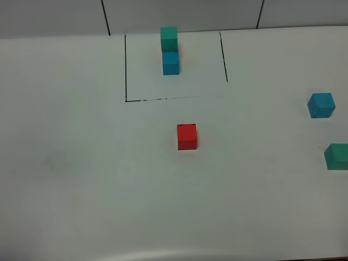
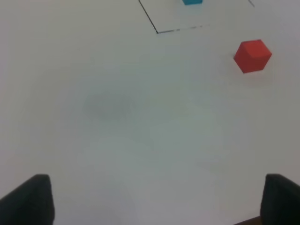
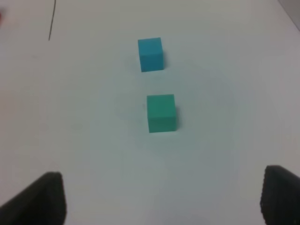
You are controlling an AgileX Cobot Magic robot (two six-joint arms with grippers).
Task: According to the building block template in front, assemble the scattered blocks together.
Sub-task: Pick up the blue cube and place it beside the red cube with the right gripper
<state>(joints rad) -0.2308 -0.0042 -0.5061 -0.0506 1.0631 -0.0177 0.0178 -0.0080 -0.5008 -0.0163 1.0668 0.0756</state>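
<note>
- building block template (image 1: 169,51): at the middle of the far edge of the surface (image 1: 81,174), inside black drawn lines (image 1: 125,68). it shows a green cube touching a blue one, with a sliver of red beside the blue. the high view does not show whether it is a stack or a row.
- red cube (image 1: 186,136): alone near the middle of the surface, just on the near side of the frame's front line, well apart from the other two.
- blue cube (image 1: 321,105) and teal-green cube (image 1: 337,156): both by the right edge, near each other but not touching. the green one is closer to the near edge.
- left jaws: apart, nothing between them, bare surface below. the red cube (image 2: 252,56) lies ahead and off toward the middle of the surface. it appears corner-on, so a wrist turn looks needed to meet its flat faces.
- right jaws: apart, empty. the teal-green cube (image 3: 161,113) lies straight ahead, roughly centred between the tips, with its faces about square to them. the blue cube (image 3: 150,54) is beyond it on nearly the same line.
- these are cubes, so there is no long axis; face alignment is what counts.
- judgement: nothing is assembled yet. the right arm is nearer to green and blue, the left to red.
- deciding relation: green stands between the right jaws and blue, so green is the clear first reach. going for blue means passing over green.
</note>
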